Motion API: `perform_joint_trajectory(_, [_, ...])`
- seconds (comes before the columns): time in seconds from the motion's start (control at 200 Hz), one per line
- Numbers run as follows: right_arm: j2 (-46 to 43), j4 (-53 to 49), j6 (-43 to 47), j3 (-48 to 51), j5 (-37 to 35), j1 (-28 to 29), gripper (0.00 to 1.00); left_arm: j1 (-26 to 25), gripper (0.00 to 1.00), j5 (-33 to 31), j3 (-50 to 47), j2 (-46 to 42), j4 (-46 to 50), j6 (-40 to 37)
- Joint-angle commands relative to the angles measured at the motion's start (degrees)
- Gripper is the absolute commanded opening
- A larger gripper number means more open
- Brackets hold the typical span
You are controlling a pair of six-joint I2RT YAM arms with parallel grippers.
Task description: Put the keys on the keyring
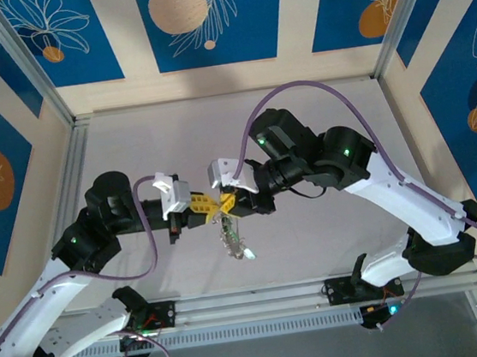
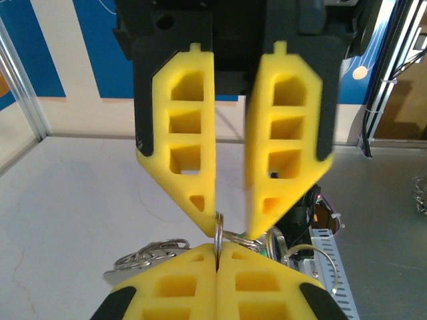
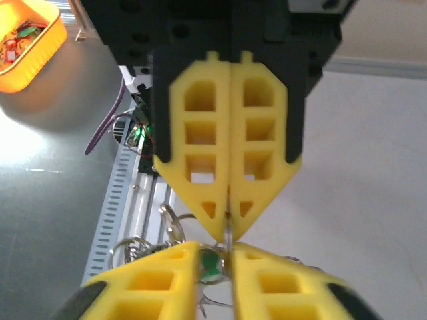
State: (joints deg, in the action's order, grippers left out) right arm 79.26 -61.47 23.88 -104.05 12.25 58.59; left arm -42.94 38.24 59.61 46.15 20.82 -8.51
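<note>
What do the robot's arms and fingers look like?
The left arm and right arm are white and black, with tiny green lights and purple cables. The left end effector and right end effector each have two chunky yellow fingers full of square holes, on black mounts.

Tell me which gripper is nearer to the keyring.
Left. The left gripper pinches the keyring between shut fingers; the right gripper faces it, jaws slightly apart on either side of the wire.

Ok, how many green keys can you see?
1: the green key, among the keys dangling in a bunch. More could be hidden inside that bunch.
</note>
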Motion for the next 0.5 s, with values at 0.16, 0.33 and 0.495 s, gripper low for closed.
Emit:
perform_joint_trajectory(0.16, [-7.60,9.76,-8.03,11.22,9.44,-4.41,0.34,-0.15,0.00,1.19,-3.14,-2.62,-7.77,2.39])
perform_joint_trajectory(0.33, [-9.14,10.80,-8.76,13.85,11.78,-5.57,0.28,-0.15,0.00,2.88,-3.85,-2.74,-10.38,3.74])
perform_joint_trajectory(0.495, [-8.45,12.17,-9.12,14.78,13.78,-6.09,0.23,-0.17,0.00,3.94,-4.33,-2.98,-12.19,4.94])
